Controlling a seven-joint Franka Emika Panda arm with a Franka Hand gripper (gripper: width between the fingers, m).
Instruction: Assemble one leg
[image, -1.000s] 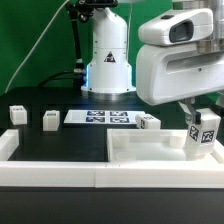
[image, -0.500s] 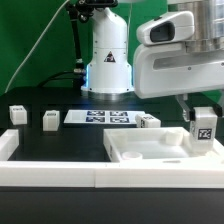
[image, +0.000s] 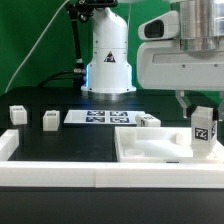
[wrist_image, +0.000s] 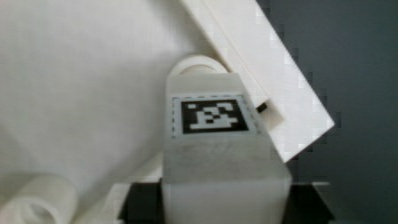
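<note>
My gripper (image: 204, 120) is shut on a leg (image: 204, 133), a small white block with a black-and-white tag. It holds the leg upright at the right corner of the large white tray-like part (image: 150, 152), and the leg looks to be touching it. In the wrist view the leg (wrist_image: 214, 130) fills the middle between my dark fingers (wrist_image: 146, 200). It stands on the round socket in the tray-like part's corner, close to its raised rim (wrist_image: 267, 75).
Three more legs lie on the black table, two at the exterior view's left (image: 16, 114) (image: 50, 120) and one behind the tray-like part (image: 149, 122). The marker board (image: 104, 118) lies before the robot base (image: 108, 60). A white wall (image: 90, 176) runs along the front.
The wrist has turned and moved slightly sideways with the leg still held. The tray-like part has shifted a little toward the exterior view's right.
</note>
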